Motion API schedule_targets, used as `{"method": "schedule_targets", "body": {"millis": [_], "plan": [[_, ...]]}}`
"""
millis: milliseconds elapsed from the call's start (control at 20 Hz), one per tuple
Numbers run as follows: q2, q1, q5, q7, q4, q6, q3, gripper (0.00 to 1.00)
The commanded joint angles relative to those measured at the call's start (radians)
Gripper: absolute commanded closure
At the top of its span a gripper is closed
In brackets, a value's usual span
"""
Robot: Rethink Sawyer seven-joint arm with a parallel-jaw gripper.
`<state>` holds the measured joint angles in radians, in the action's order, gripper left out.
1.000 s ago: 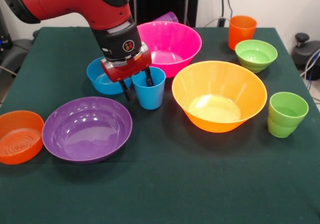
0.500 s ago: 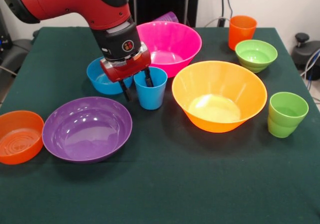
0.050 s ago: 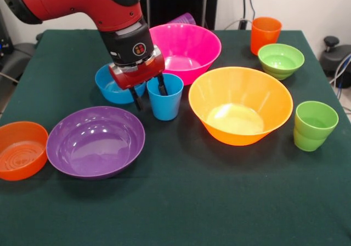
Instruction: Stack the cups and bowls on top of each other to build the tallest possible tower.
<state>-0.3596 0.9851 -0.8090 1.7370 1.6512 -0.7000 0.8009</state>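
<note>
The table (image 3: 181, 213) is covered in a dark green cloth. The red and black arm (image 3: 82, 2) comes down over it from the top left.

The pincer (image 3: 148, 96) hangs at the left rim of the blue cup (image 3: 165, 96). Its two black fingers (image 3: 162, 85) are apart. One finger is inside the cup's rim and the other is outside, on the cup's left. They do not look squeezed on the rim yet.

The big yellow-orange bowl (image 3: 240, 104) sits to the right of the pincer, near the blue cup. The big pink bowl (image 3: 186, 50) sits just behind the pincer. The wide purple bowl (image 3: 95, 141) sits in front of the pincer, to the left. The blue bowl (image 3: 112, 84) is just left of the pincer and partly hidden by it. The orange bowl (image 3: 21, 149) is far to the left, touching the purple bowl. The green bowl (image 3: 281, 60) is far off to the right and back.

The green cup (image 3: 313, 125) stands far right, past the yellow-orange bowl. The orange cup (image 3: 265, 35) stands behind the green bowl. Only the top of the purple cup (image 3: 184, 19) peeks out behind the pink bowl.
</note>
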Motion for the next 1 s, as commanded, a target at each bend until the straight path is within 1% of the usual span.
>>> {"method": "schedule_targets", "body": {"millis": [50,400,700,900,1000], "plan": [[0.009,-0.023,-0.004,-0.209,0.046,-0.016,-0.026,0.00],[-0.009,-0.026,0.016,-0.220,0.062,-0.023,-0.016,0.00],[-0.019,-0.011,0.041,-0.213,0.089,-0.025,0.008,0.00],[-0.039,0.002,0.055,-0.208,0.112,-0.032,0.018,0.00],[-0.061,0.009,0.068,-0.210,0.137,-0.034,0.026,0.00]]}}
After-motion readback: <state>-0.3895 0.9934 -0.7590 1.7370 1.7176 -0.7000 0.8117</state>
